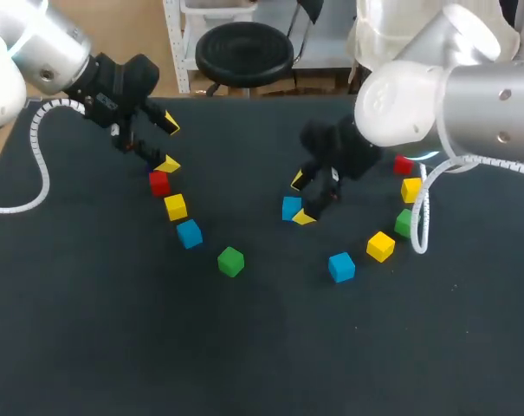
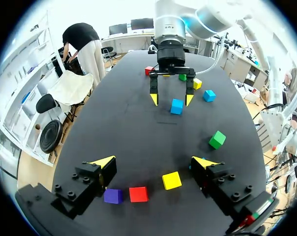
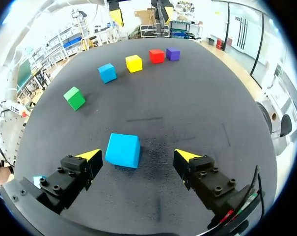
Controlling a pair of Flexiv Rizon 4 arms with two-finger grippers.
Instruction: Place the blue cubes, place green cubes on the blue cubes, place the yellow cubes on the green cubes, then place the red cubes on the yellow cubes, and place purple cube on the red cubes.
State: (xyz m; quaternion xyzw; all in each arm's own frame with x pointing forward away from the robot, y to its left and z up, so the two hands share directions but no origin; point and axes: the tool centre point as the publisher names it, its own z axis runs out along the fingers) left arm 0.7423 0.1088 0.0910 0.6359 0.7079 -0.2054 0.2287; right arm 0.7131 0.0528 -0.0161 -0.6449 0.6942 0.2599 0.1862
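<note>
Head view: my left gripper (image 1: 168, 144), fingers spread, hangs near the table's (image 1: 114, 347) far edge, left of the middle. It sits at the head of a row of the red cube (image 1: 159, 183), yellow cube (image 1: 176, 206), second blue cube (image 1: 190, 233) and green cube (image 1: 230, 261). My right gripper (image 1: 300, 198), also spread, brackets the blue cube (image 1: 291, 207) right of the middle. An arc of five more cubes (image 1: 380, 246) bends toward the right edge. Everything lies well back from the near edge.

Left wrist view: the purple cube (image 2: 113, 196), red cube (image 2: 138, 194) and yellow cube (image 2: 171, 180) line up between my parted fingers.

Right wrist view: the blue cube (image 3: 122, 150) rests on the table between my open fingertips, closer to one, gripped by neither.
</note>
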